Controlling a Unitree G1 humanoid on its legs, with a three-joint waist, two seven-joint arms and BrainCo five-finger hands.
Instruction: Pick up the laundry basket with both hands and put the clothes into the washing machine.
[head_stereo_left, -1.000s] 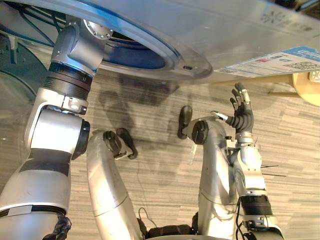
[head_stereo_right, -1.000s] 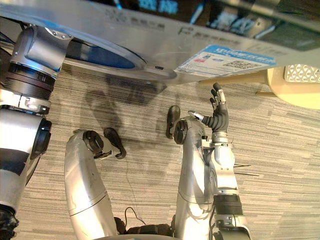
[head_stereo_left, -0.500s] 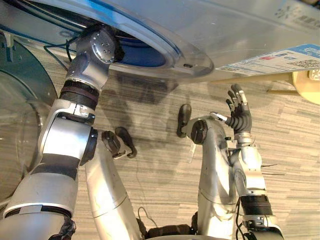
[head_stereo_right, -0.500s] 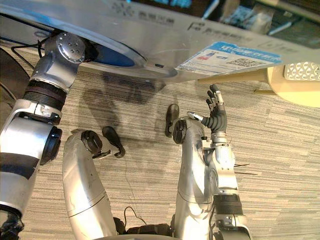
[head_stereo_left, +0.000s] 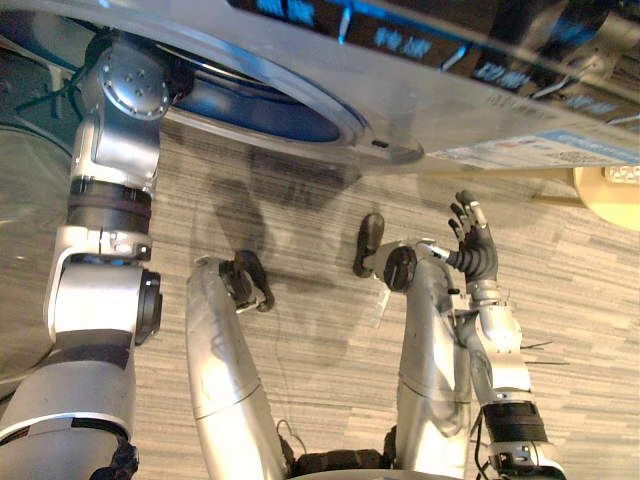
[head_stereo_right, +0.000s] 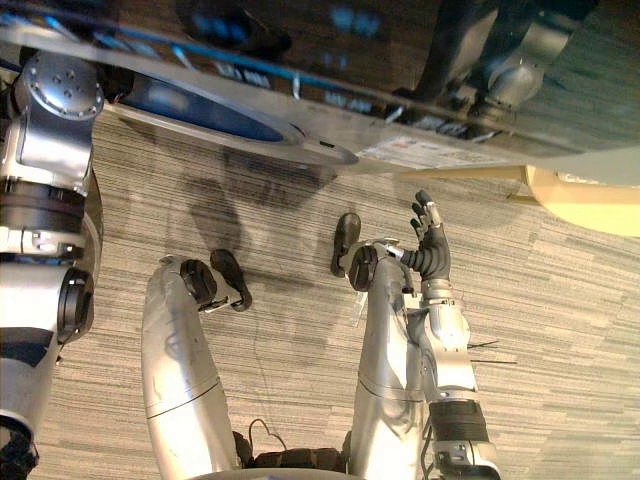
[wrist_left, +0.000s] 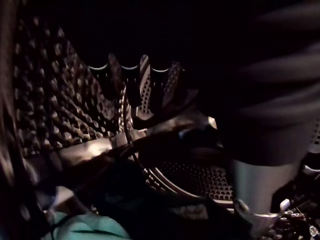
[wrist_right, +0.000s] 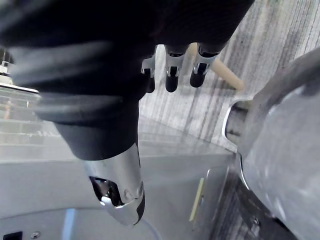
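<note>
At the far left, the washing machine's round glass door is swung open. Just right of it, your left arm reaches up into the machine's opening, so the left hand is inside the drum. In the left wrist view you see its silver thumb and dark cover against the perforated drum wall. The fingers are spread, but it is too dark in there to tell whether they hold anything. A pale teal piece of clothing lies inside the drum, near that hand.

The machine's silver front runs across the far side of the scene. Right of centre, your right hand is raised over the grey striped floor, just short of the machine's front. Its fingers are straight, the thumb is out and it holds nothing. At the far right, the white laundry basket sits on a pale yellow stool beside the machine, well apart from both hands.
</note>
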